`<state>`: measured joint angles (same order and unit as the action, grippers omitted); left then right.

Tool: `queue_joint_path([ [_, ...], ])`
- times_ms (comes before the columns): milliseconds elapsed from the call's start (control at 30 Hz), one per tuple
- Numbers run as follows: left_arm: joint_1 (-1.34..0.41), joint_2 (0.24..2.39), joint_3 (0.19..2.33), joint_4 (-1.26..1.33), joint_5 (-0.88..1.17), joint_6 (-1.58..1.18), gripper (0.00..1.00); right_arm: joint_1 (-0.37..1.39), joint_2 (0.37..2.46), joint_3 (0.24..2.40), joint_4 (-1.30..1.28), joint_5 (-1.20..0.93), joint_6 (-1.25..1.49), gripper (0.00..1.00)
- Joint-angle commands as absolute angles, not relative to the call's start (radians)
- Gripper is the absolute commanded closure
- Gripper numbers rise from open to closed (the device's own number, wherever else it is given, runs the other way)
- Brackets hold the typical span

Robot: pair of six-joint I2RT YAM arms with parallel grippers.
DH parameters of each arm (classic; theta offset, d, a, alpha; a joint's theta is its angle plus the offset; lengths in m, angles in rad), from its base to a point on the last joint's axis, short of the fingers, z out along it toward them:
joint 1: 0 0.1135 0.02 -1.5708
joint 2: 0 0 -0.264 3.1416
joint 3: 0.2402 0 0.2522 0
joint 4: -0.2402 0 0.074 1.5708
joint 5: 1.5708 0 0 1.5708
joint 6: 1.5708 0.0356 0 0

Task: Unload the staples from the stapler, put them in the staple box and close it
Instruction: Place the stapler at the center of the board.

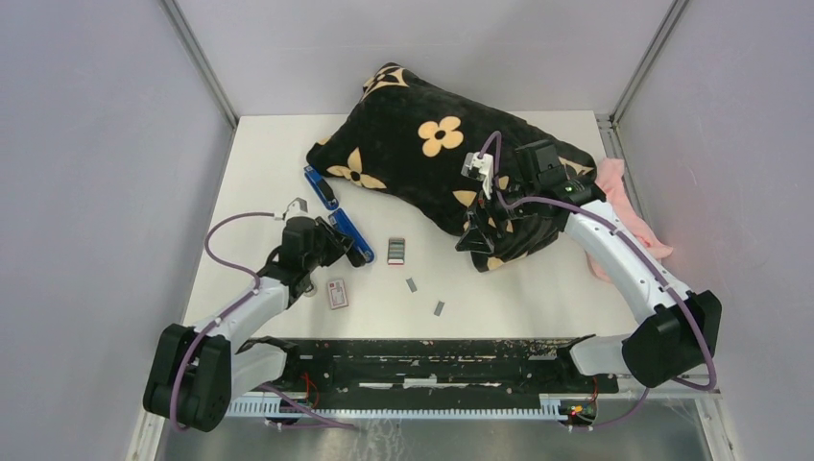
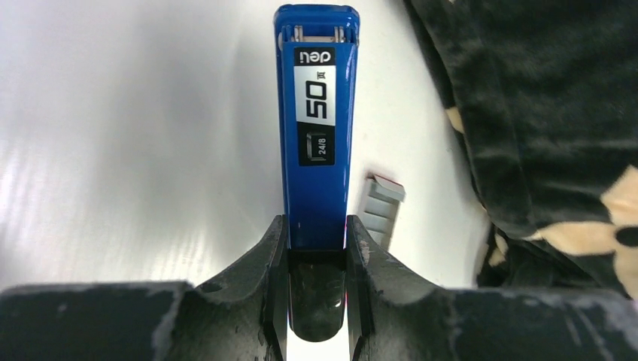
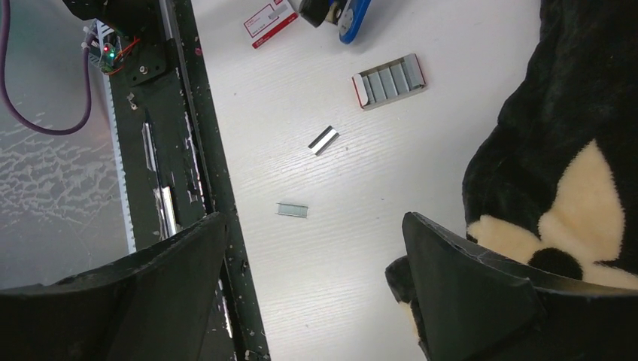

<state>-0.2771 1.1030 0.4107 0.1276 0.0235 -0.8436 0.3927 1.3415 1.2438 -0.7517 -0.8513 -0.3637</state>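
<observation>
Staples lie loose — left pincer clamps the stapler, right pincer gapes.

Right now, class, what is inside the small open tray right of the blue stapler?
Grey staple strips lie side by side, filling the tray; anything beneath them is covered.

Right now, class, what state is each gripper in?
Left gripper: closed on the stapler.
Right gripper: open, holding nothing.
</observation>
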Motion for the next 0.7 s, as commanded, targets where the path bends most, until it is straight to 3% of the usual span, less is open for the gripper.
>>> queue_joint_path([
  [0, -0.273, 1.099, 0.489, 0.091, -0.148, -0.866, 0.97, 0.392, 1.334, 1.237, -0.699, -0.849, -0.351, 0.07],
  [267, -0.263, 1.192, 0.560, 0.052, -0.255, -0.907, 0.96, 0.393, 1.334, 1.226, -0.685, -0.850, -0.343, 0.07],
  [667, -0.186, 1.565, 0.925, -0.184, -0.251, -0.911, 0.90, 0.392, 1.328, 1.217, -0.681, -0.854, -0.346, 0.07],
])
